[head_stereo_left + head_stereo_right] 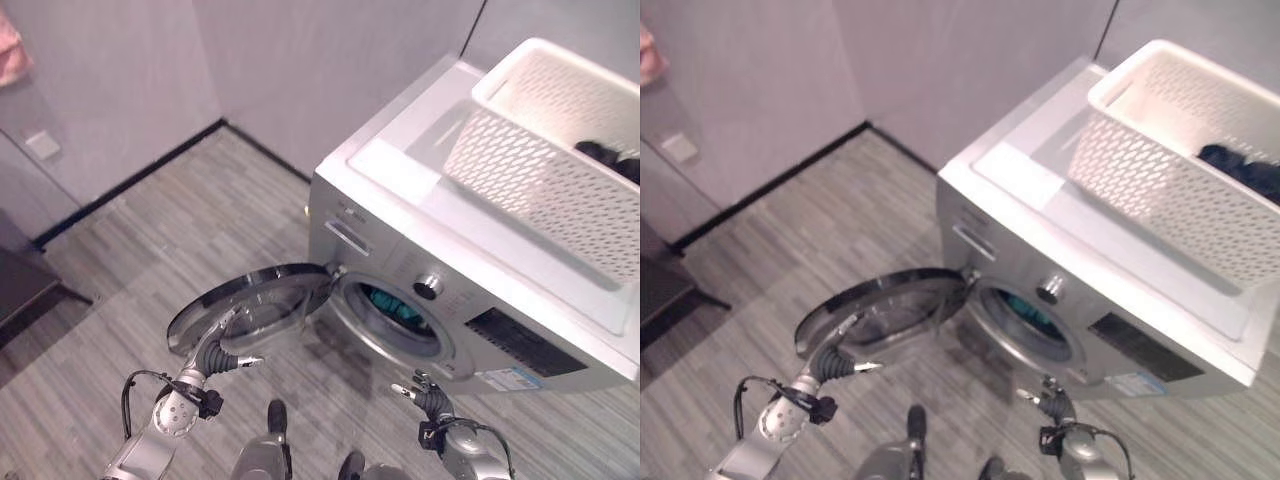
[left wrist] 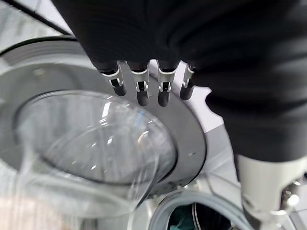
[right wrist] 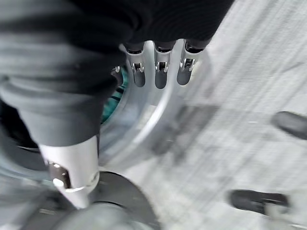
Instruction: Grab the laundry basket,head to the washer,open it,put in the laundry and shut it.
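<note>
Both hands, left hand (image 1: pixel 228 357) and right hand (image 1: pixel 425 397), hang low with loose fingers by the washer (image 1: pixel 480 330), its door (image 1: pixel 250 305) wide open for clothes.

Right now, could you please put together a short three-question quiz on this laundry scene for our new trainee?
1. True or false: the round glass door of the silver front-loading washer is shut.
2. Where does the white perforated plastic laundry basket sit? A on the floor, B on top of the washer, C in the left hand.
3. What colour is the cloth visible inside the drum?

Key
1. False: it is swung open, with the left hand beside it.
2. B; dark clothing lies in it.
3. Teal. The right hand, fingers straight, holds nothing.
</note>
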